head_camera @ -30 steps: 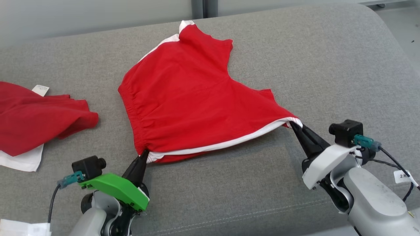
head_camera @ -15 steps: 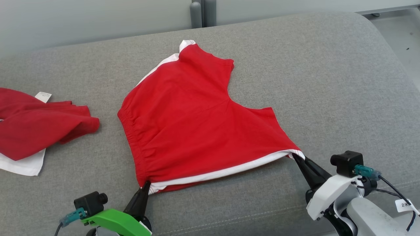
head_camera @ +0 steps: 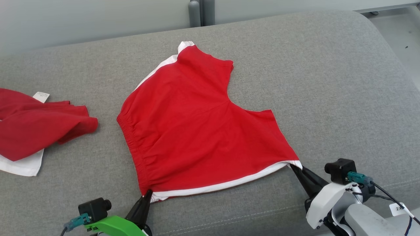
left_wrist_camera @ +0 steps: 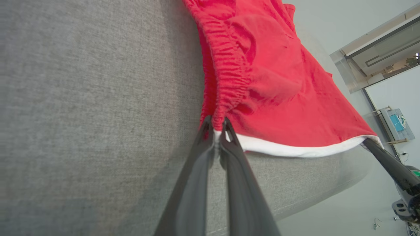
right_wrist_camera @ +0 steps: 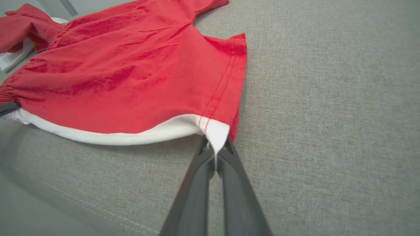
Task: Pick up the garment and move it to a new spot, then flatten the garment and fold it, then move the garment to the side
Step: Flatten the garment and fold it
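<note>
The left tool [head_camera: 149, 193] and right tool [head_camera: 294, 167] have drawn the red white-trimmed fabric shorts [head_camera: 203, 131] nearer across the grey upholstered cushion [head_camera: 328, 82], laying them nearly flat. Each is clamped on a near corner; folding seems next.

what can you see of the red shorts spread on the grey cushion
The shorts are thin red cloth with a gathered elastic waistband, white side stripes and stitched leg hems. They lie spread nearly flat on the grey cushion, with the near edge curving slackly. The left end effector pinches the waistband corner and the right end effector pinches the white hem corner.
</note>
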